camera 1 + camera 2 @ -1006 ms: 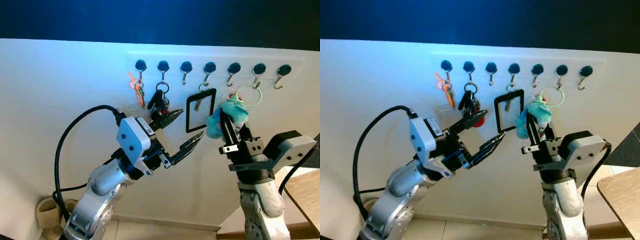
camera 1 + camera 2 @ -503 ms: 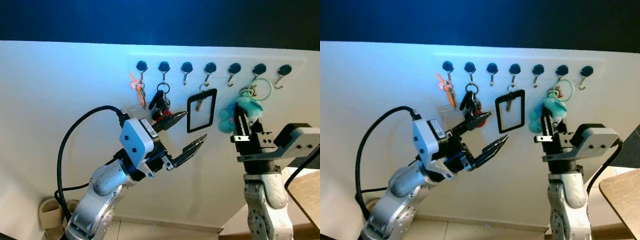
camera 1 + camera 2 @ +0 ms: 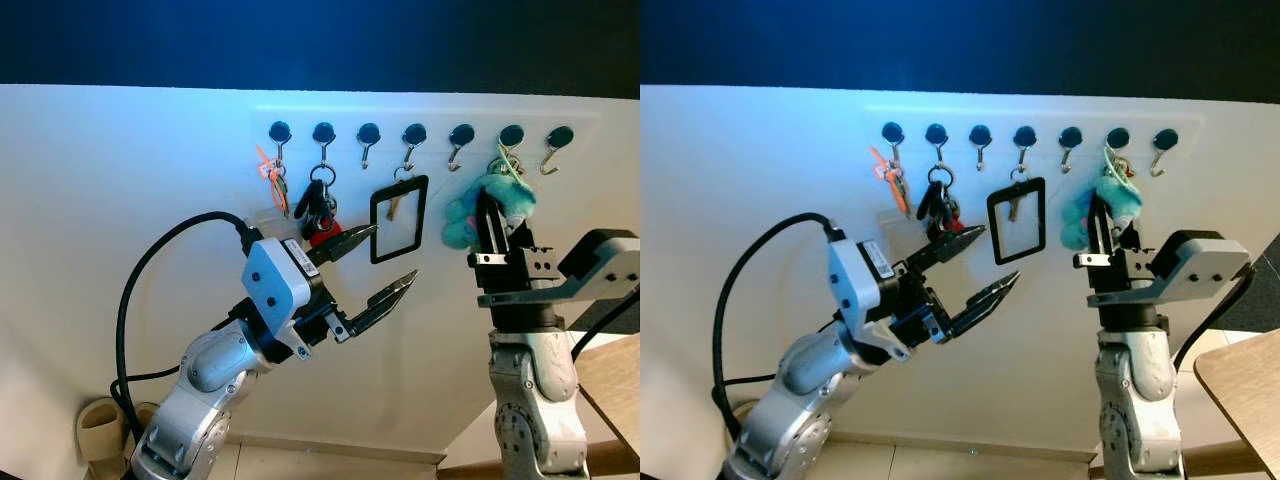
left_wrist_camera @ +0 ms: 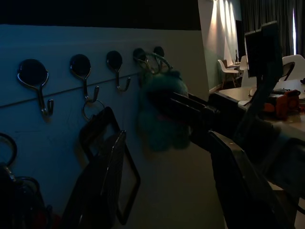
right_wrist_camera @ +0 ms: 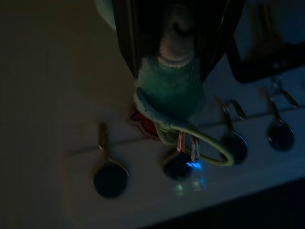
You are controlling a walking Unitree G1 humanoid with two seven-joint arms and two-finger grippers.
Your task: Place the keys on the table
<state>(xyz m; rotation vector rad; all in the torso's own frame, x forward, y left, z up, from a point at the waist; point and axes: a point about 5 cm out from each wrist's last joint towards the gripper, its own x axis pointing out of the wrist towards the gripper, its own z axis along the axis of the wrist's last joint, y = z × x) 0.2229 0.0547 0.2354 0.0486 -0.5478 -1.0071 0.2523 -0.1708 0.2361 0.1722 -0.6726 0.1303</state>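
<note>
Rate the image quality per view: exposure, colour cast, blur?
Eye views: sharp, well lit, blue cast on the wall near the hooks. Left wrist view: dim, the plush soft. Right wrist view: very dark, a glint by the ring.

Head stereo pair looks straight at the wall's hook rail (image 3: 420,133) from a bit back, both arms in frame. Left wrist cam views the same hooks (image 4: 81,67) sideways along the wall. Right wrist cam sits right up against the teal plush keychain (image 5: 174,86) and hooks.
</note>
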